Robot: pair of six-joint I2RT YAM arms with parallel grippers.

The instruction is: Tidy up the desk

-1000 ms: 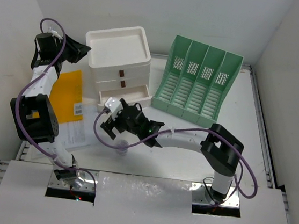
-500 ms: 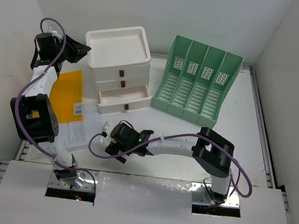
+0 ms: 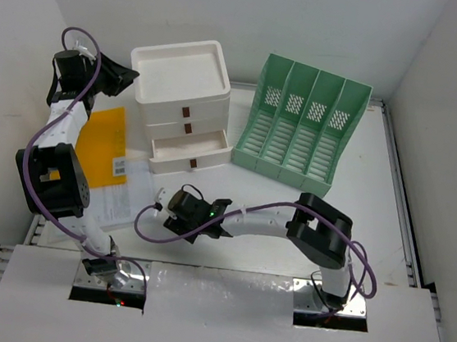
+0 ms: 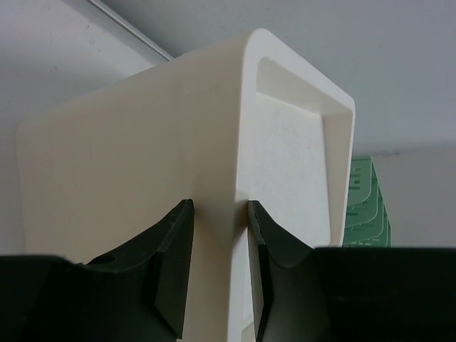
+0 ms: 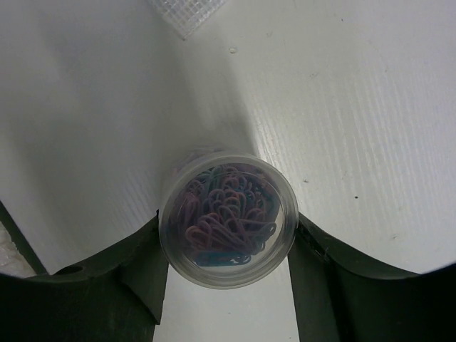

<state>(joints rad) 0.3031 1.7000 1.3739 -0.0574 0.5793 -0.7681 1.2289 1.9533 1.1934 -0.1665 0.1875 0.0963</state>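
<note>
The desk (image 3: 373, 204) is a white tabletop with silver rails. My left gripper (image 3: 116, 81) is at the far left, shut on the upper left corner edge of the white three-drawer box (image 3: 184, 92); in the left wrist view the fingers (image 4: 174, 242) straddle that corner of the box (image 4: 142, 157). My right gripper (image 3: 179, 225) is low over the desk near the front. In the right wrist view it (image 5: 226, 224) is closed round a clear round container of coloured paper clips (image 5: 228, 214) standing on the desk (image 5: 356, 107). The container is hidden in the top view.
The box's bottom drawer (image 3: 188, 146) is pulled out. A green slotted file rack (image 3: 299, 129) stands right of the box. A yellow folder (image 3: 103, 144) and white papers (image 3: 117, 204) lie at the left. A meshed clear sheet corner (image 5: 187, 14) lies just beyond the container.
My right gripper has moved from in front of the open drawer toward the near edge and down over the paper-clip container. The left arm has not moved.
</note>
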